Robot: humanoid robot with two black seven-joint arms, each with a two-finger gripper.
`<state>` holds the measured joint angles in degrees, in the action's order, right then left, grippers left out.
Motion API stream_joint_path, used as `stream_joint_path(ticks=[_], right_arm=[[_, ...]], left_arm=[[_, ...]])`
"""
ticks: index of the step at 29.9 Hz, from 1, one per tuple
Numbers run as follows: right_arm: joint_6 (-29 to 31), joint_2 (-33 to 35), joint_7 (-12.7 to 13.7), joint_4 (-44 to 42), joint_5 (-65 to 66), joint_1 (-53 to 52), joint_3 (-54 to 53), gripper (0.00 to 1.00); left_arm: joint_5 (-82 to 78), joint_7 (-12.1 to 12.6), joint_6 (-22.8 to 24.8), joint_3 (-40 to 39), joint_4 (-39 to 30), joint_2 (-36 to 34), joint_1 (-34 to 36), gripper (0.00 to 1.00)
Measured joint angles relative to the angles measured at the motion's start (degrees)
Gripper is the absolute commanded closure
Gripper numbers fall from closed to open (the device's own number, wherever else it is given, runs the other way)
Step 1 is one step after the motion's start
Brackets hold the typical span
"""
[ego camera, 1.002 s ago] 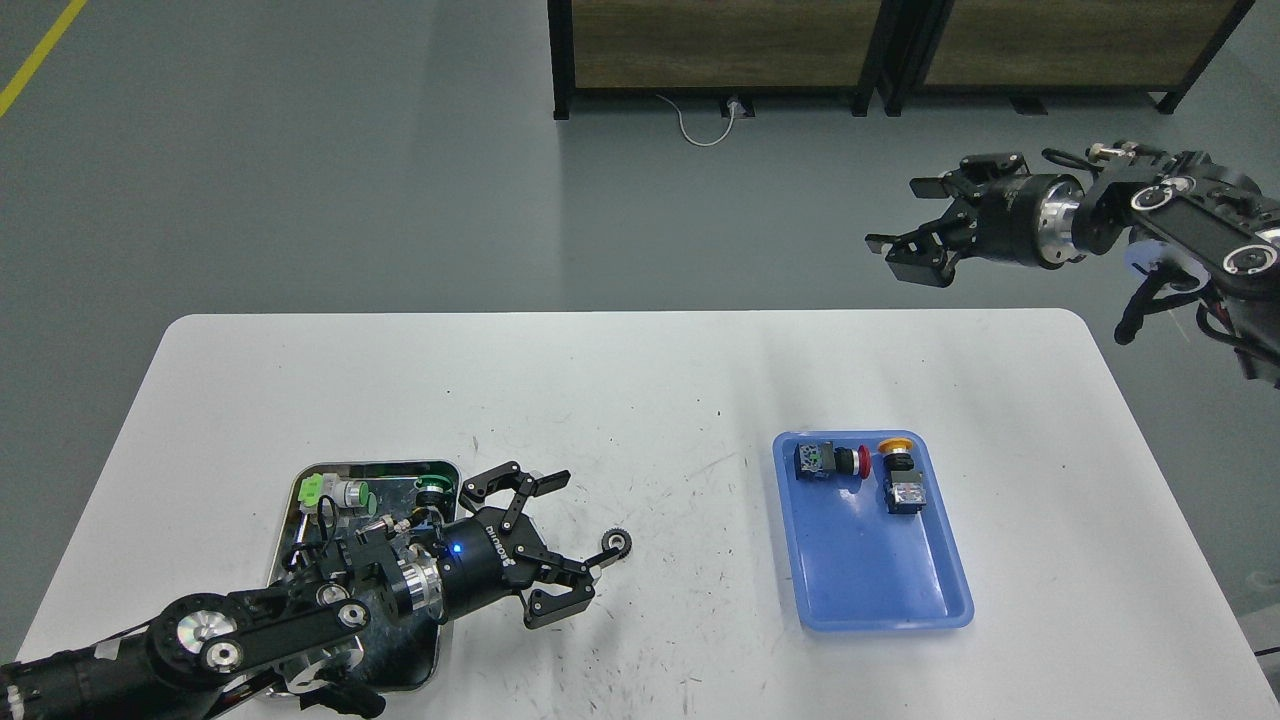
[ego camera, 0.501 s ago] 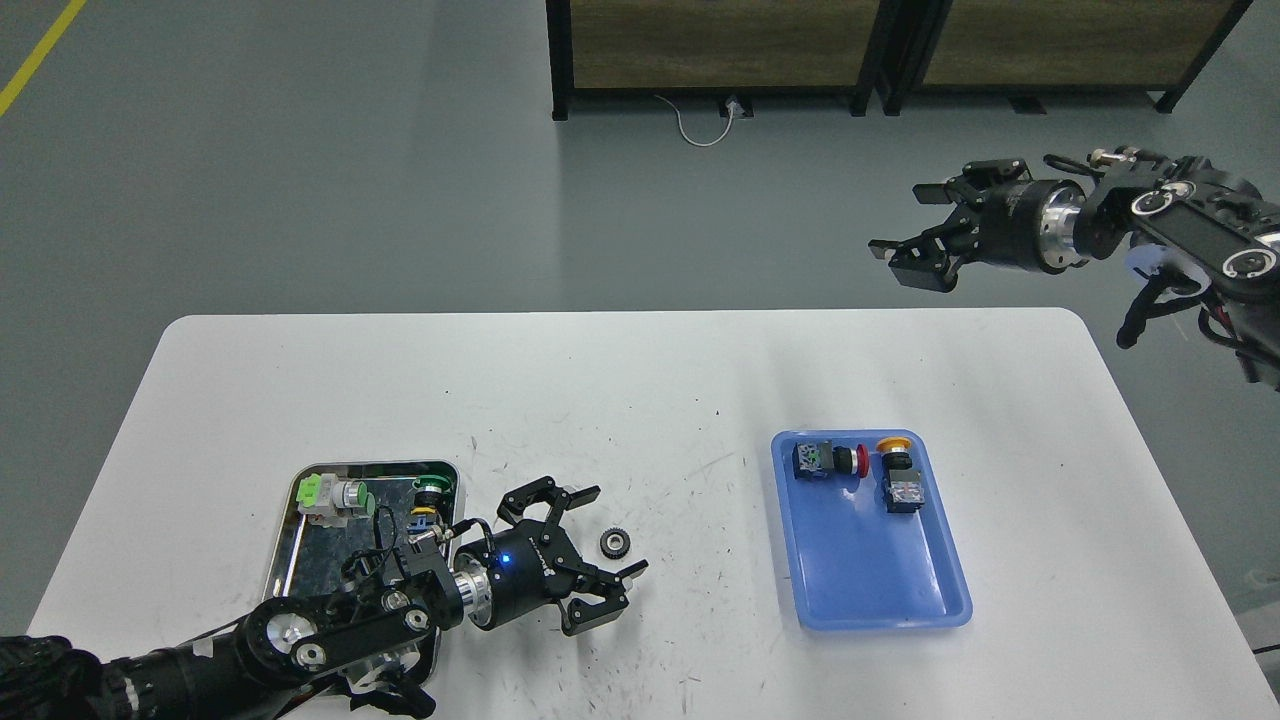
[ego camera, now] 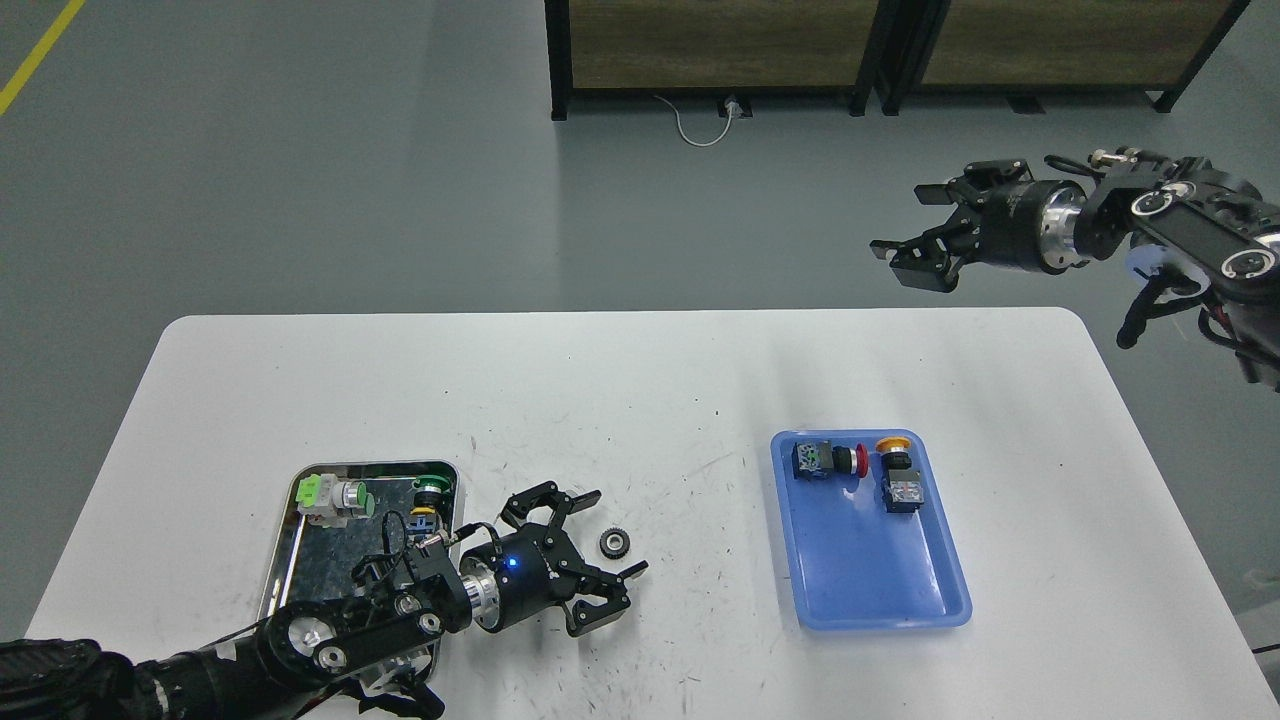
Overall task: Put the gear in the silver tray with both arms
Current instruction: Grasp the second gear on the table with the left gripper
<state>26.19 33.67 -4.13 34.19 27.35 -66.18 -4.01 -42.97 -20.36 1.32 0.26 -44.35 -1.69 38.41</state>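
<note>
A small black gear (ego camera: 614, 542) lies on the white table, right of the silver tray (ego camera: 290, 520). My left gripper (ego camera: 603, 546) is open low over the table, its fingers spread on either side of the gear without closing on it. The silver tray sits at the front left and holds green-capped push buttons (ego camera: 340, 496); my left arm covers its near part. My right gripper (ego camera: 915, 235) is open and empty, held high in the air beyond the table's far right corner.
A blue plastic tray (ego camera: 880, 580) at the right centre holds a red-capped (ego camera: 828, 460) and a yellow-capped switch (ego camera: 897, 474). The white table (ego camera: 640, 400) is scratched in the middle. Dark cabinets (ego camera: 720, 50) stand on the grey floor behind.
My left gripper has moved down towards the gear, which still lies on the table, and has closed a little. The right gripper has barely moved.
</note>
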Motion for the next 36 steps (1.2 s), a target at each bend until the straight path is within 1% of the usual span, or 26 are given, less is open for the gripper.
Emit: stream_joint_path(ticks=[5,15,29,36], right_arm=[[0.0,0.0,0.0,0.0,0.1,0.1,0.0,0.18],[0.0,0.0,0.0,-0.3,0.4,0.3,0.1,0.18],[0.0,-0.1,0.0,-0.8,0.5,0.4,0.1,0.18],[-0.3,-0.1,0.0,-1.0,0.6,0.4,0.1,0.18]], left_arm=[[0.1,0.1,0.1,0.4,0.3,0.1,0.0,0.34],[0.1,0.1,0.4,0.8,0.8,-0.4,0.0,0.46],[0.2,0.0,0.6,1.7,0.7,-0.5,0.0,0.72],[0.3,-0.1,0.5,2.4,0.3,-0.4,0.3,0.73]])
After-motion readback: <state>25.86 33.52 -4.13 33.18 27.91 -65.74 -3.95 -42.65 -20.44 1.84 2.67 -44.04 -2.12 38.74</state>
